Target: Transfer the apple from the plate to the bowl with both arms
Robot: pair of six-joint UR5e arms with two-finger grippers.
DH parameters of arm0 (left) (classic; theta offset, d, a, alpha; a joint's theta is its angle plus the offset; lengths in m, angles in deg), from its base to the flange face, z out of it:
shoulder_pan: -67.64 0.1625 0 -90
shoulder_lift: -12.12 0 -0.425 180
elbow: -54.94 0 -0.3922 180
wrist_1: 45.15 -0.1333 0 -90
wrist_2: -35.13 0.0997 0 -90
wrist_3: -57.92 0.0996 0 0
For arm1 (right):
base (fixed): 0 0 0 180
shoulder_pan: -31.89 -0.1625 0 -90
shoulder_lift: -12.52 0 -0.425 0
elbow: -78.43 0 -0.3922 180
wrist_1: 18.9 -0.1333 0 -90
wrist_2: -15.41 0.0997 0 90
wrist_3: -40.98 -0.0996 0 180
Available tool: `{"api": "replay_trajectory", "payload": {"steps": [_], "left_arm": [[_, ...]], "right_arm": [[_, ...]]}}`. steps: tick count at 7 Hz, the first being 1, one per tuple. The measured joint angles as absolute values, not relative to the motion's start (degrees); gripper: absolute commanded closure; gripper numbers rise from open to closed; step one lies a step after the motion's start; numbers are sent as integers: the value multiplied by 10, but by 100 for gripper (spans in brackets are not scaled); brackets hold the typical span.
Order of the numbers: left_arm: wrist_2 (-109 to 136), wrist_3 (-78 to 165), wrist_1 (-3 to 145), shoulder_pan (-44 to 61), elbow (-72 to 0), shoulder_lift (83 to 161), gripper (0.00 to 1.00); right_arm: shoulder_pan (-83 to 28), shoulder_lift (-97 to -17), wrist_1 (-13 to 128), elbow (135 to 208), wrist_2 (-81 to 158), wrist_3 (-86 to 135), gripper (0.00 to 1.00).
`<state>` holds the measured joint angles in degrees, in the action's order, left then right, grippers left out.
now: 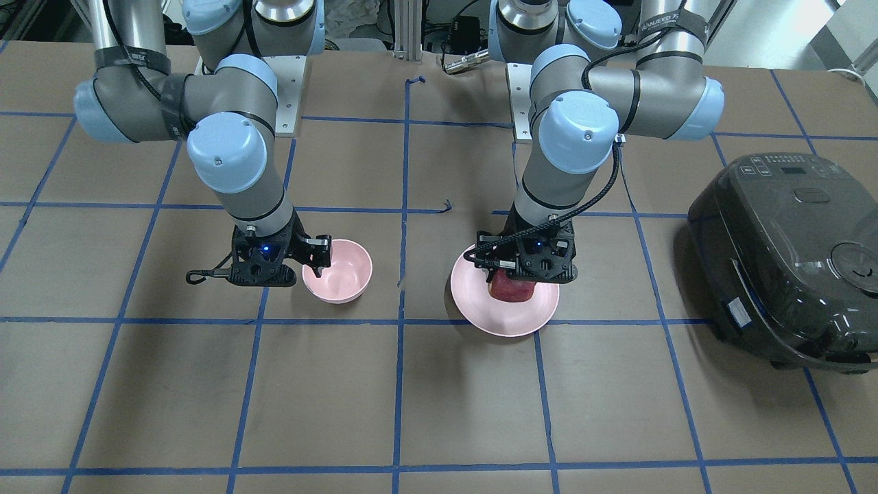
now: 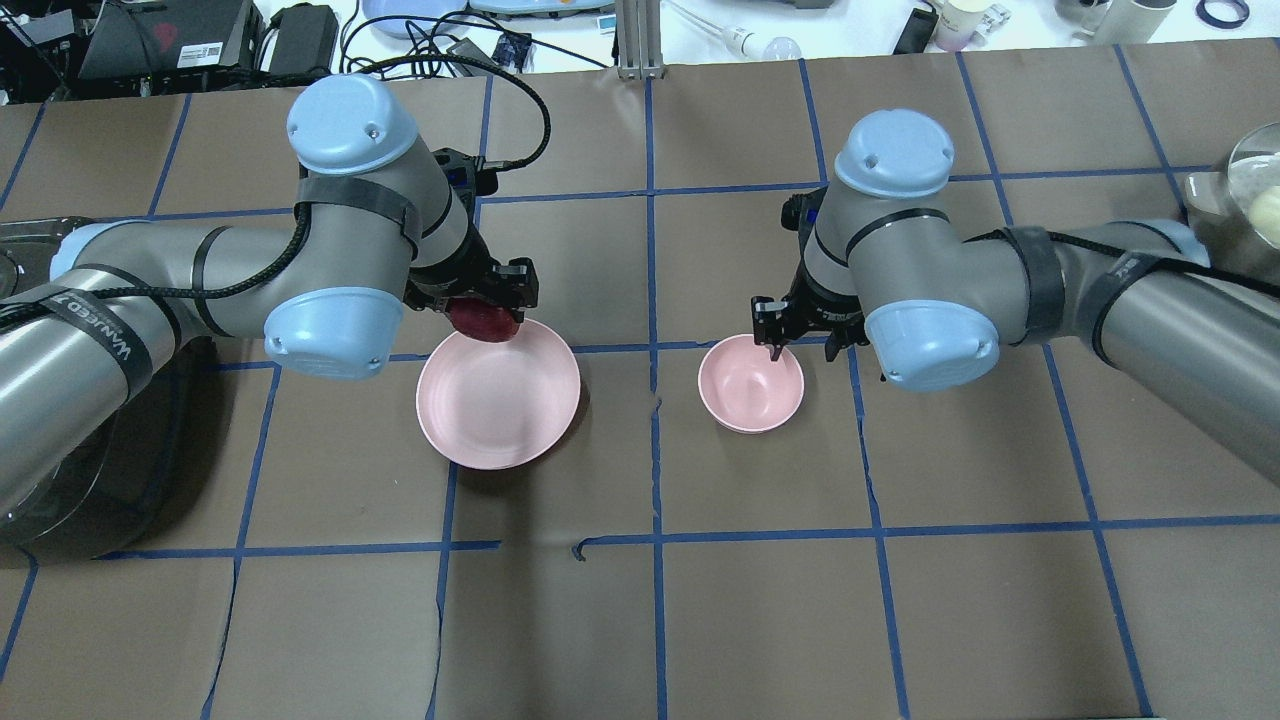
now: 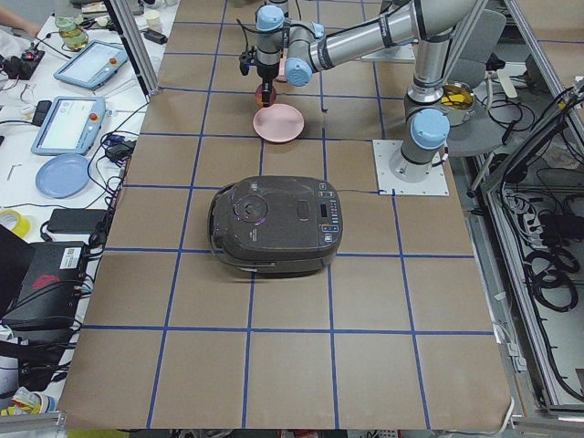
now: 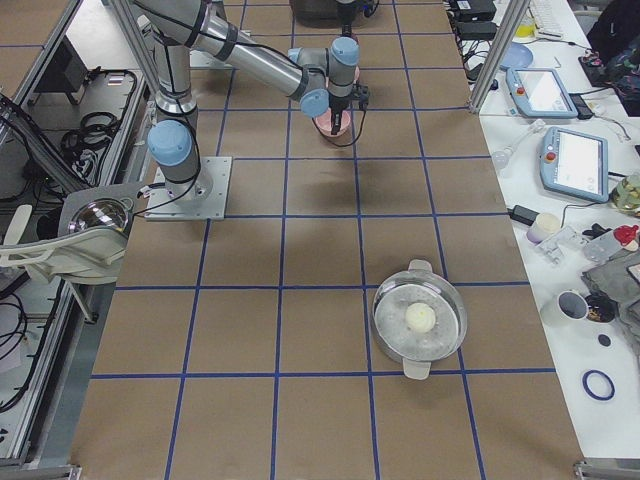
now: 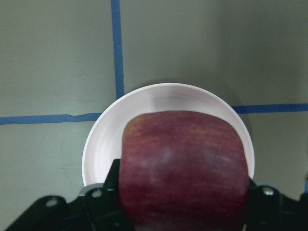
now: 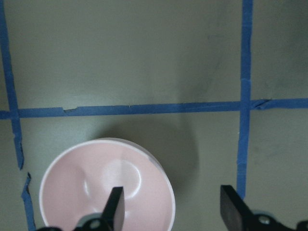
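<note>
Task stands at roughly its first third: pick-up judged complete, carry and release outstanding. Grips the apple (image 5: 183, 168) between the fingers of the left gripper (image 1: 521, 274), closed on its two opposite sides. Holds it, judging from the left wrist view and the left side view, raised above the plate (image 2: 500, 410) rather than resting on it, over the plate's robot-side part. Shows nothing else on the plate. Draws the right gripper (image 6: 174, 209) away from the bowl (image 6: 62, 187), fingers spread wide and gripping nothing: one finger (image 6: 115, 207) over the bowl's inside, the other outside the rim, so astride the bowl's wall. Cannot tell whether either finger touches the rim. Treat this as letting go of the bowl, no longer a clamp. Shows the bowl empty, upright on the counter (image 2: 760, 620) and well apart from the plate, with a blue tape line (image 2: 652, 300) between them. Remaining: carry the apple across that gap, lower it into the bowl, open the left fingers, withdraw. Expect a close fit in so small a bowl.
</note>
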<state>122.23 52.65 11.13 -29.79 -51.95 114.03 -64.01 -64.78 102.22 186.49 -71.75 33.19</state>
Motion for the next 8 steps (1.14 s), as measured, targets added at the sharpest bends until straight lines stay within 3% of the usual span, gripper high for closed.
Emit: {"api": "replay_trajectory", "payload": {"steps": [5, 8], "left_arm": [[1181, 319, 3, -445, -504, 1192, 91], [1181, 211, -25, -515, -479, 1241, 90]], "right_arm": [[-639, -706, 688, 1588, -773, 333, 0], [-641, -706, 676, 1563, -776, 335, 0]]}}
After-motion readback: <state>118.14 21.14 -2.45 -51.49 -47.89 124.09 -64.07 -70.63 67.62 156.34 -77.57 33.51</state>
